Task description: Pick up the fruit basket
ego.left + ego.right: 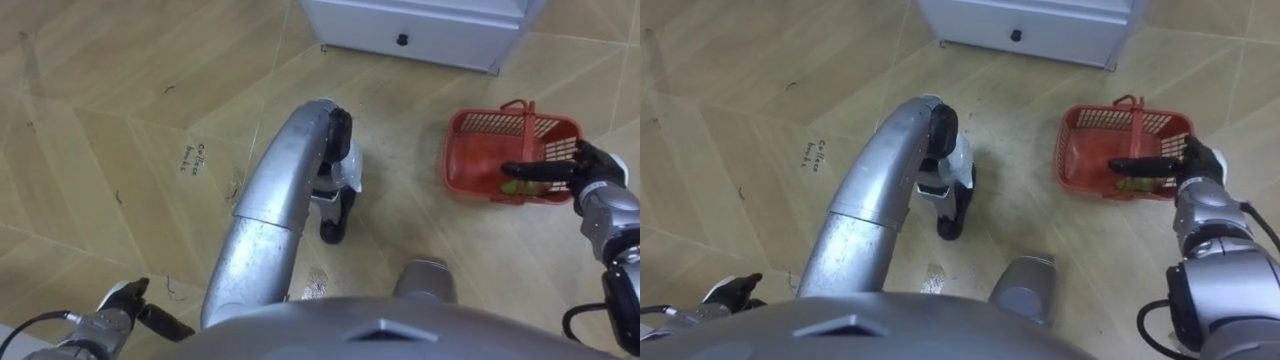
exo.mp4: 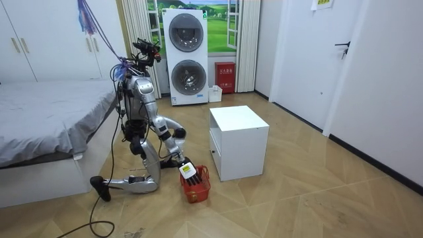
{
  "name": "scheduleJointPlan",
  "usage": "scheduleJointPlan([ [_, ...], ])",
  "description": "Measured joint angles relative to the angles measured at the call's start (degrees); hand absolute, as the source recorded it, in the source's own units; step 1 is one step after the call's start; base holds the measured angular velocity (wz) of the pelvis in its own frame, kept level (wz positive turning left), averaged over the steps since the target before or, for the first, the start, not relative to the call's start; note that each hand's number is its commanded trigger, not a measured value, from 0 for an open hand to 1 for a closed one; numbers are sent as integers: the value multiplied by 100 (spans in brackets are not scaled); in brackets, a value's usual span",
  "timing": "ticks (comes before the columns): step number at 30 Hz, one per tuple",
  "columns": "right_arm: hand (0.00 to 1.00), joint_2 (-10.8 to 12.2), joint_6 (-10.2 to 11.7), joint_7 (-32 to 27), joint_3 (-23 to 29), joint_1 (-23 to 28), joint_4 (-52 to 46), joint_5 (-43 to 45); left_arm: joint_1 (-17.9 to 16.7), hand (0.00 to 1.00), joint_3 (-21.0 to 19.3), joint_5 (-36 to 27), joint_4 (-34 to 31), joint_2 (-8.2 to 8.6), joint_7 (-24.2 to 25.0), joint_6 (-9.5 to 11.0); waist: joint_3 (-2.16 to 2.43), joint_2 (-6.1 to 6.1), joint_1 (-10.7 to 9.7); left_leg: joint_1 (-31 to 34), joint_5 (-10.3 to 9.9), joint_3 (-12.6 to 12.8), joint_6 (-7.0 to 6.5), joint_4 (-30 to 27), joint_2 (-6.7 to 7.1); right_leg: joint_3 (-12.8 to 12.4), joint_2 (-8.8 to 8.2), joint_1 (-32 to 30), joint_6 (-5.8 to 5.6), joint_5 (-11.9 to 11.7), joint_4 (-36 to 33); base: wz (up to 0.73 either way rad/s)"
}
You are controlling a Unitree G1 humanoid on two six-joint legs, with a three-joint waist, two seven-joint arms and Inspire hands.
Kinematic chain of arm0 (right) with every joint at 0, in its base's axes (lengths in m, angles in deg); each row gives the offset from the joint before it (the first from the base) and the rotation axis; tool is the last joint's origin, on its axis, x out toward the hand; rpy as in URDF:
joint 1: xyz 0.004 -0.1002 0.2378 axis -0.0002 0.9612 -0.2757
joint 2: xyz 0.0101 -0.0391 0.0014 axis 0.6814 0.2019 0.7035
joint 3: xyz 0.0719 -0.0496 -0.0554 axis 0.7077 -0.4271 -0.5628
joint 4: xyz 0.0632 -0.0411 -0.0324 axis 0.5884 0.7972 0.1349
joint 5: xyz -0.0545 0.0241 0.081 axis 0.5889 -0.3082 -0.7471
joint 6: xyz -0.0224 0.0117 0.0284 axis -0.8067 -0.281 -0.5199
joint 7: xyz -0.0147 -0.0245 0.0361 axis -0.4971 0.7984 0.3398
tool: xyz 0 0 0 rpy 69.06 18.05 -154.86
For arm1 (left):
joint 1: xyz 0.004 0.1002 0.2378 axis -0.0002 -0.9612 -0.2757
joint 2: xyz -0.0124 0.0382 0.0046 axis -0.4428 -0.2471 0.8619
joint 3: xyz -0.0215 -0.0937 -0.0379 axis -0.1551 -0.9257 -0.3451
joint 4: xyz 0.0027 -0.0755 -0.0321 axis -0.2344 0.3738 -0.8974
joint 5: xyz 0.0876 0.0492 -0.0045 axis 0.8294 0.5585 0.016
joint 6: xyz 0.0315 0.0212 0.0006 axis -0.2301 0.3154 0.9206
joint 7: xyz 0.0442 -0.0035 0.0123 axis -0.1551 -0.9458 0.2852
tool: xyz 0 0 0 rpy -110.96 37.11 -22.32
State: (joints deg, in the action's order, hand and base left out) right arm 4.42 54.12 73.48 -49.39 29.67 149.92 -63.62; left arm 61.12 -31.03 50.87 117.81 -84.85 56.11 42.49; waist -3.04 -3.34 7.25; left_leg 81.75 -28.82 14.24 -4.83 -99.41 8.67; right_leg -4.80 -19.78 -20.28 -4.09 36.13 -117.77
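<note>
The fruit basket (image 1: 456, 150), red and latticed, sits on the wooden floor (image 1: 100, 150) to the robot's right, just near of a white cabinet (image 1: 430, 28) whose drawer front carries a dark knob (image 1: 402, 40). The basket's handle (image 1: 527, 120) arches upright across its middle. Something small and greenish-yellow (image 1: 512, 187) lies inside by the near wall, possibly a piece of fruit, though it is too partly covered to be sure.

The right hand (image 1: 588, 170) reaches in from the right and is over the basket's near rim. Its fingers (image 1: 530, 171) are straight, pointing left across the rim, and released rather than closed on anything; they lie near of the handle and are not around it. Whether they touch the rim cannot be told.

The left hand (image 1: 118, 300) shows at the lower left, low beside the robot and well apart from the basket. It is released, not clenched.

In the room view the robot is down on one knee between the bed (image 2: 46, 125) and the cabinet, bent toward the basket at its front.
</note>
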Motion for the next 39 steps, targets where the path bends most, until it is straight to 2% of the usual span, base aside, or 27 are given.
scheduleJointPlan([
  [8, 0, 6, -58, 56, -507, -122, 0, -11, 117, 0, 269, -12, -8, 9, 81, -34, 2, 132, 100, 77, 26, 38, -37, -5, -28, -57, -21, -105, -8, 4, -35, 0],
  [18, 0, 75, -63, 159, -608, -235, -12, -8, 110, 0, 421, -234, -15, 22, 82, -47, -3, 123, 107, 158, 41, 60, -30, 9, -91, -131, 0, -262, -14, 7, -90, -1],
  [19, 13, 88, -63, 156, -609, -235, -12, -8, 106, 0, 421, -235, -23, 22, 82, -47, -7, 118, 107, 158, 41, 59, -30, 7, -92, -130, 5, -261, -14, 7, -90, 0],
  [20, 100, 119, -63, 151, -609, -236, -12, -11, 103, 0, 426, -236, -31, 24, 81, -48, -12, 109, 108, 159, 41, 57, -30, 2, -97, -129, 12, -260, -14, 8, -92, 0],
  [22, 100, 175, -63, 151, -616, -252, -13, -33, 90, 0, 530, -239, -76, 38, 80, -83, -16, 102, 109, 165, 41, 50, -31, -11, -114, -128, 31, -263, -17, 10, -100, 0],
  [24, 100, 238, -62, 153, -619, -261, -12, -38, 93, 0, 596, -238, -177, 116, 80, -157, -51, 42, 109, 170, 46, 46, -41, -22, -130, -130, 40, -266, -16, 10, -110, 0],
  [27, 100, 287, -62, 158, -617, -264, -7, -66, 123, 0, 648, -240, -180, 269, 81, -157, -59, 29, 106, 172, 56, 54, -60, -27, -143, -131, 38, -271, -16, 10, -122, 0],
  [33, 100, 329, -123, 168, -603, -301, -4, -80, 156, 0, 652, -243, -168, 460, 82, -187, -79, -25, 98, 194, 72, 43, -90, -50, -155, -119, 66, -270, -18, 12, -131, 0],
  [39, 100, 455, -177, 224, -600, -306, 44, -292, 367, 0, 645, -243, -162, 468, 101, -219, -77, -28, 91, 192, 85, 42, -106, -54, -171, -115, 77, -268, -30, 18, -152, 0],
])
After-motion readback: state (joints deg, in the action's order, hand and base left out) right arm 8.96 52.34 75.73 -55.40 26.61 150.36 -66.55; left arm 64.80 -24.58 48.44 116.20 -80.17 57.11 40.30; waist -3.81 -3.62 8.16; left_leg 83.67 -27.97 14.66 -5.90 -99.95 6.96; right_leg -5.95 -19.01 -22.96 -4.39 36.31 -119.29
